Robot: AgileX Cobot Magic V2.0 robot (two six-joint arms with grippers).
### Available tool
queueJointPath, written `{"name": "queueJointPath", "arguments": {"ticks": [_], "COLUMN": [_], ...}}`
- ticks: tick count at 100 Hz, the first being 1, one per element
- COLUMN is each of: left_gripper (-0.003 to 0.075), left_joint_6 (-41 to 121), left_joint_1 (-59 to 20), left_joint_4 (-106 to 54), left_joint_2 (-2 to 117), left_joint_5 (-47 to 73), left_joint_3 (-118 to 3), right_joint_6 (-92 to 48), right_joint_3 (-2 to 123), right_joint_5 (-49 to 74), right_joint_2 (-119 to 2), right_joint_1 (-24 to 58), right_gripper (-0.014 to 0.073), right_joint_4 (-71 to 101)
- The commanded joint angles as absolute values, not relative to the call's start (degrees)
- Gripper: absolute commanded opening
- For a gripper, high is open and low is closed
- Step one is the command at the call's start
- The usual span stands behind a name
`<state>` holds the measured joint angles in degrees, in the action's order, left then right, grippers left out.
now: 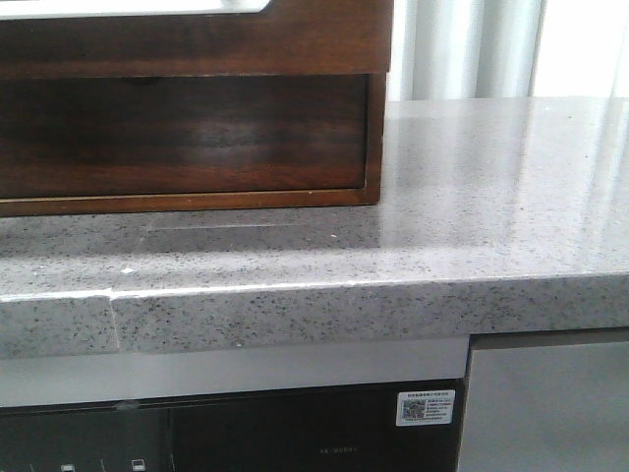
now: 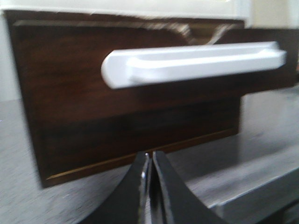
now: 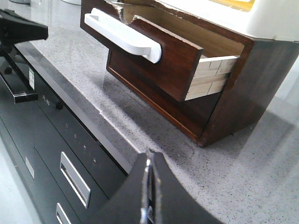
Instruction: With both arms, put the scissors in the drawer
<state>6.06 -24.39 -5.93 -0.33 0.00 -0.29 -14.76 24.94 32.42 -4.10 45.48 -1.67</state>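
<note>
Black and pressed together, the left pincer (image 2: 150, 161) is showing no gap between its fingers and gripping nothing; the right pincer (image 3: 148, 163) is sitting just as tightly closed and equally empty. Both are hovering over the speckled grey desk (image 1: 491, 187), nearer than the cabinet. Beyond them, the dark wood drawer (image 3: 163, 56) is standing partly pulled out, its white handle (image 2: 196, 63) facing the left pincer and apart from it. The scissors are showing in no view. The risk, I judge, lies there: with the scissors unlocated, an arm sweeping around could be knocking the drawer shut or catching that handle.
</note>
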Motion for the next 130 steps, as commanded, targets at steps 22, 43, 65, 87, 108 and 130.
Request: {"name": "queueJointPath", "arguments": {"ticks": [22,43,65,87,108,130], "left_gripper": [-0.002,-0.002,-0.002,-0.002,-0.002,-0.002], "left_joint_6": [4.95,-6.29,-6.29,-5.97,-5.97,-5.97], "left_joint_1": [-6.37,-2.18,-0.89,-0.89,-0.89,-0.89], "left_joint_4": [-3.56,2.07,0.0,0.0,-1.09,-1.09], "left_joint_2": [-2.17,-2.32,-2.32,-2.32,-2.21,-2.21], "left_joint_5": [-4.63,-3.53,10.12,16.16,16.26,16.26], "left_joint_3": [0.96,0.96,0.96,0.96,0.96,0.96], "right_joint_6": [-14.6,-14.6,-14.6,-14.6,-14.6,-14.6], "right_joint_3": [26.26,26.26,26.26,26.26,26.26,26.26], "right_joint_5": [28.09,28.09,28.09,28.09,28.09,28.09], "right_joint_2": [-4.83,-4.83,-4.83,-4.83,-4.83,-4.83], "right_joint_1": [45.27,45.27,45.27,45.27,45.27,45.27], "right_gripper": [-0.0066,-0.0066,-0.0066,-0.0066,-0.0066,-0.0066], "right_joint_4": [-1.92,-1.92,-1.92,-1.92,-1.92,-1.92]}}
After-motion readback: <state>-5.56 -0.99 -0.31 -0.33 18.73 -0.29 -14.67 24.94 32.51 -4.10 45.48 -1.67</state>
